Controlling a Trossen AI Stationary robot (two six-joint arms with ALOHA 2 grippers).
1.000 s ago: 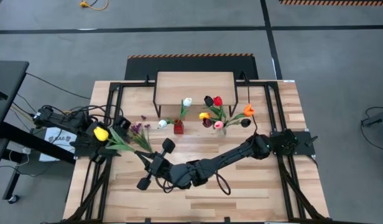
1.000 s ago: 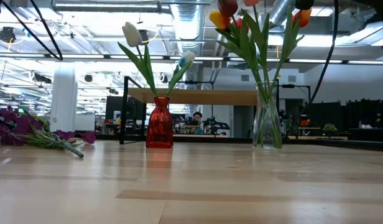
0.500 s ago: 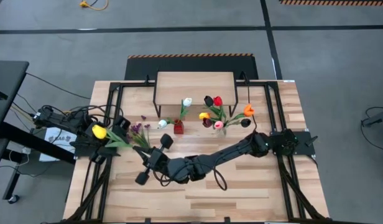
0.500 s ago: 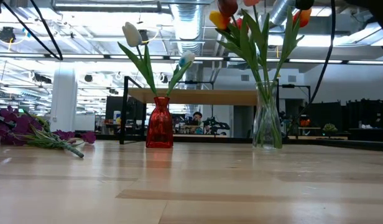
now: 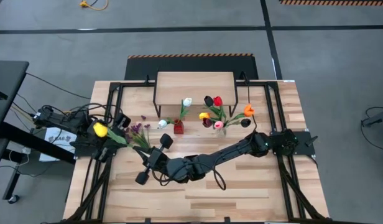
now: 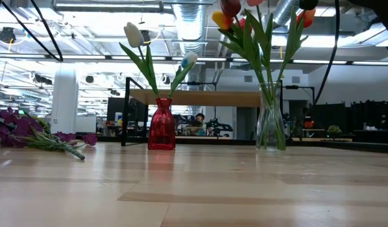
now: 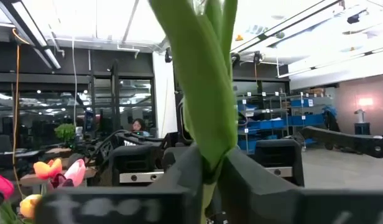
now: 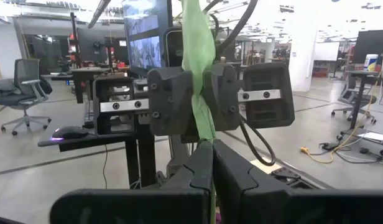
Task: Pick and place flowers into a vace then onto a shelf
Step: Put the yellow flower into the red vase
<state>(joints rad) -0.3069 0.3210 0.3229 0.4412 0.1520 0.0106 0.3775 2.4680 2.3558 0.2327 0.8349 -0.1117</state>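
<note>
A yellow tulip [image 5: 100,129] with a long green stem is held between both grippers above the table's left part. My left gripper [image 5: 120,138] is shut on the stem near the head. It also shows in the right wrist view [image 8: 201,93]. My right gripper [image 5: 147,157] is shut on the stem's lower part. A red vase [image 5: 178,127] holds two white tulips. A glass vase [image 5: 216,118] holds several tulips. A purple bunch [image 5: 138,129] lies flat on the table. The shelf [image 5: 194,87] stands at the far edge. My left gripper pinches the tulip's stem and leaves [image 7: 210,155] between its two fingers, coming from the table's left, fingers across the stem. The head sits past the fingers, over the gripper. The tulip is clear of the table. My right gripper pinches the stem's lower part [image 8: 207,149] between its two fingers, coming from the table's right and near side, facing my left gripper. The stem runs on from its fingers up into my left gripper.
In the low view the red vase [image 6: 161,126] and the glass vase [image 6: 269,123] stand in front of the shelf [image 6: 200,98]. The purple bunch [image 6: 46,139] lies at the left. Bare tabletop [image 5: 241,186] lies toward the near edge.
My right gripper has gone a little toward the table's far edge, closer to my left gripper. The yellow tulip's head has shifted slightly toward the far edge with my left gripper.
</note>
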